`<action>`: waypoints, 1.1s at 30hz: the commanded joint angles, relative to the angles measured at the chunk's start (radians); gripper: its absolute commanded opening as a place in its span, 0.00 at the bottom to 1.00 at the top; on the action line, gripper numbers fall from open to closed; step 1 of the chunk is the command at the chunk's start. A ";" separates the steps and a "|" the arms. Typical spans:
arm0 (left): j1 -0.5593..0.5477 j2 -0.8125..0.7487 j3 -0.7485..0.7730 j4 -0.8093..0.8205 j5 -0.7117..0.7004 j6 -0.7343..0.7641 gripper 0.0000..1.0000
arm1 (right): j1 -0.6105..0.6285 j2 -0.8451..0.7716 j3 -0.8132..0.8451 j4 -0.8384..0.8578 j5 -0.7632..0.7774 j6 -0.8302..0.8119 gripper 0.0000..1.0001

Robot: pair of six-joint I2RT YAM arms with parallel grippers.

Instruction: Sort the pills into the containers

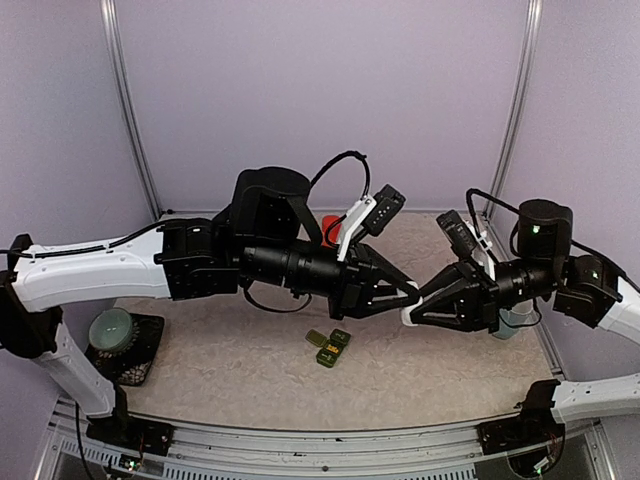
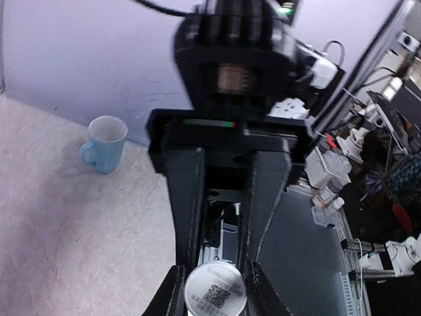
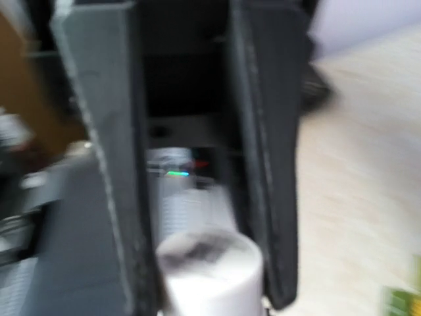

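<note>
Pinched between the fingers of the left gripper (image 1: 405, 292) was the round end of a small white bottle (image 2: 214, 295), with a printed code on it. The right gripper (image 1: 415, 312) clamped the other end. Both met in the air above the table (image 1: 230, 360), probably so that one could twist the cap off. Below them lay the containers (image 1: 331, 347), lids apparently closed; whether any pill was inside, I could not tell. A pale blue mug (image 2: 105, 143) stood well apart.
</note>
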 commanded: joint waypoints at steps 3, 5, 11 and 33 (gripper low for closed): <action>-0.119 -0.034 0.024 -0.022 0.225 0.324 0.26 | 0.001 -0.018 -0.019 0.310 -0.421 0.155 0.02; -0.121 -0.041 0.021 -0.032 0.282 0.354 0.30 | 0.001 -0.025 -0.044 0.388 -0.494 0.226 0.02; -0.095 -0.097 -0.032 -0.019 0.272 0.354 0.67 | 0.001 -0.027 -0.032 0.349 -0.495 0.217 0.02; -0.037 0.005 0.096 -0.092 -0.283 -0.053 0.99 | 0.001 0.064 0.084 -0.073 0.258 -0.064 0.01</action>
